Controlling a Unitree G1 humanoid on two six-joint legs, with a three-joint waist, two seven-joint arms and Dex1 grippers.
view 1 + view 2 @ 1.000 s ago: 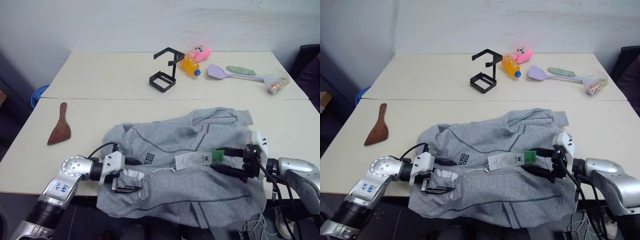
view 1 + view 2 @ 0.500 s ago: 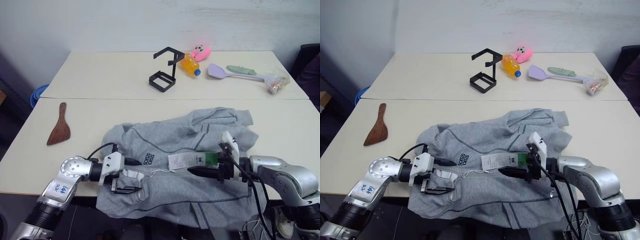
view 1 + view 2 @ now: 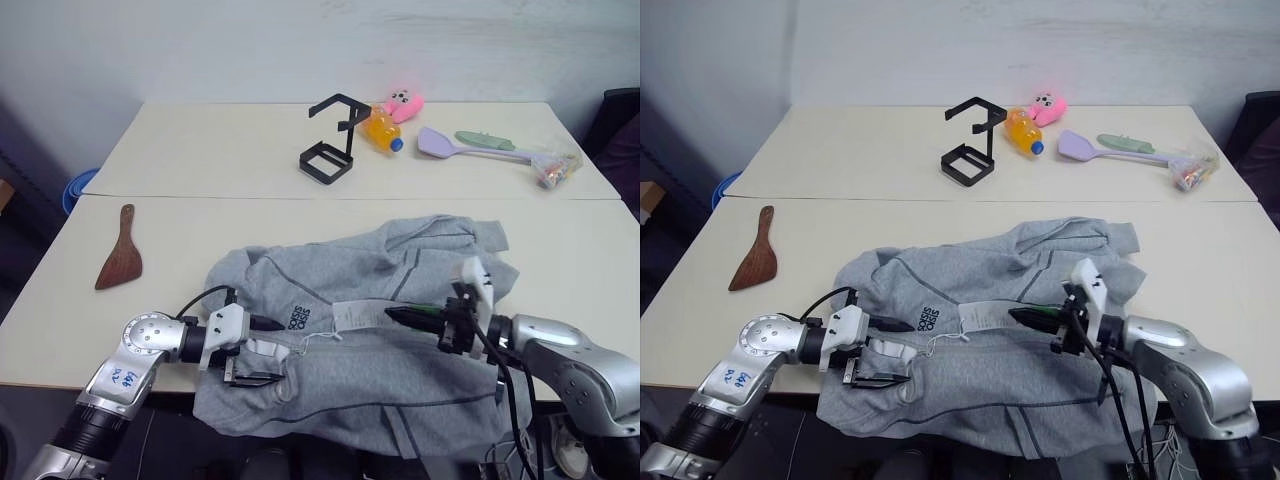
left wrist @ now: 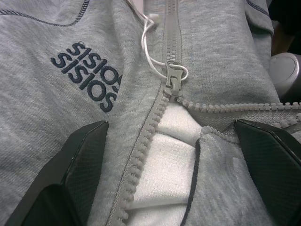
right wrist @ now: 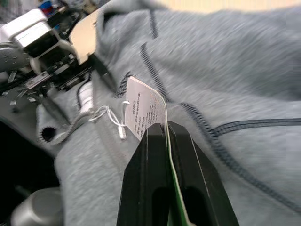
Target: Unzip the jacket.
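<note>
From my head, the jacket (image 3: 360,340) lies spread on the near table (image 3: 60,300), hem hanging over the edge toward me. My right gripper (image 3: 395,316) is pinched on the paper tag (image 3: 358,314); my left gripper (image 3: 262,350) stands apart at the collar.

My left wrist shows what the head cannot: the zipper pull (image 4: 173,78) just below the opened collar, tag string looped through it.

My right wrist shows the tag clamped edge-on between my fingers (image 5: 150,179).

To do this well, I judge, pin the collar and draw the tag along the teeth.
</note>
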